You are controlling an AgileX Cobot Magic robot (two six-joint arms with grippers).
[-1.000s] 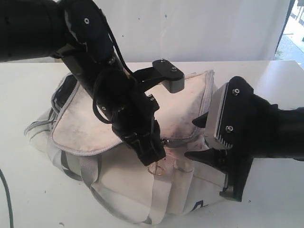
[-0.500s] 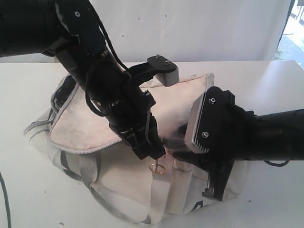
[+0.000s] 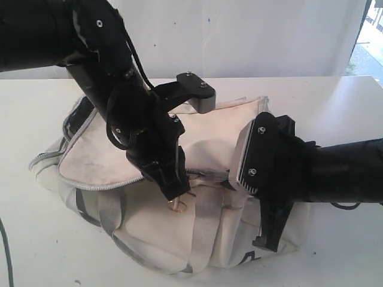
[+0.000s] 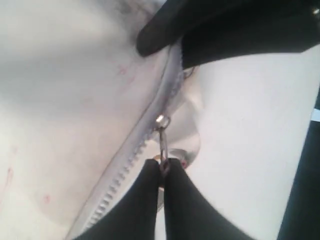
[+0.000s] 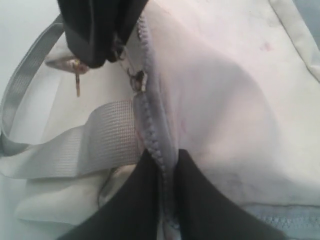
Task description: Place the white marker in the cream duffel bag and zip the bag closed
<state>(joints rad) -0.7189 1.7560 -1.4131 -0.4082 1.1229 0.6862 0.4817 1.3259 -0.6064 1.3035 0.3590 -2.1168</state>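
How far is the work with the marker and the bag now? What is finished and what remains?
Done, probably: the white marker shows in no view, so it may be inside the cream duffel bag, unconfirmed. In hand: the left fingers pinch the zipper pull, and the right fingers clamp the zip seam. Left: the flap lies unzipped along its edge, so the zip must be drawn closed.

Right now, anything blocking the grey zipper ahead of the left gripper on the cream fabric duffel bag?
Nothing visible. The left gripper is shut on the small metal zipper pull; the open grey zipper track ahead lies bare. The right gripper pinches the zipped seam behind.
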